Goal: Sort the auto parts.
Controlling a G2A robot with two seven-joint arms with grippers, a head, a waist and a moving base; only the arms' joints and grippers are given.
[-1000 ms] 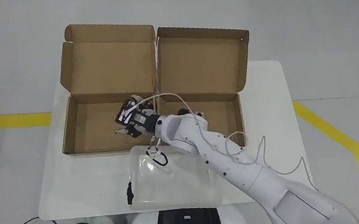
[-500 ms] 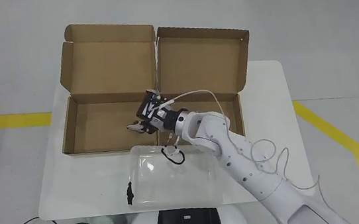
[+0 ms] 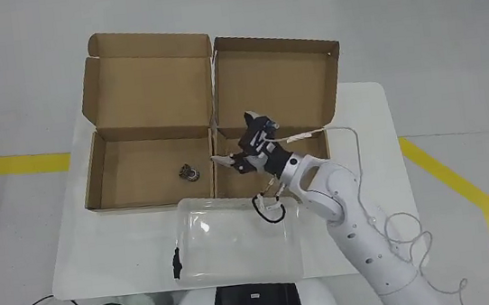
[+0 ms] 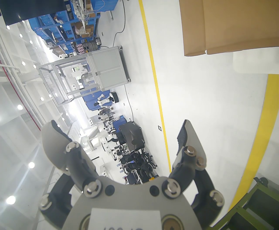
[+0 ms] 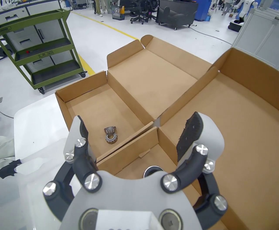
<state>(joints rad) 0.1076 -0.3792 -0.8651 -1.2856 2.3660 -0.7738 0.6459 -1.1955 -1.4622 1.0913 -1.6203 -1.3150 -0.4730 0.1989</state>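
Two open cardboard boxes stand side by side at the back of the white table (image 3: 366,139). Two metal bearings lie together on the floor of the left box (image 3: 133,170) (image 5: 96,104). My right gripper (image 3: 232,160) (image 5: 137,130) hangs open and empty over the near left corner of the right box (image 3: 275,85) (image 5: 239,130). Below it, a dark round part (image 5: 152,169) in the right box is half hidden by the gripper's body. My left gripper (image 4: 119,135) is open and empty, pointing out at the room's floor.
A clear plastic bin (image 3: 228,245) sits at the table's front edge, with a small black piece (image 3: 176,262) at its left side. A green cart (image 5: 41,50) stands on the floor beyond the table. A yellow floor line (image 3: 10,165) runs past.
My right gripper has swung to the right, from above the left box to the right box's near left corner. The bearings now show uncovered on the left box's floor.
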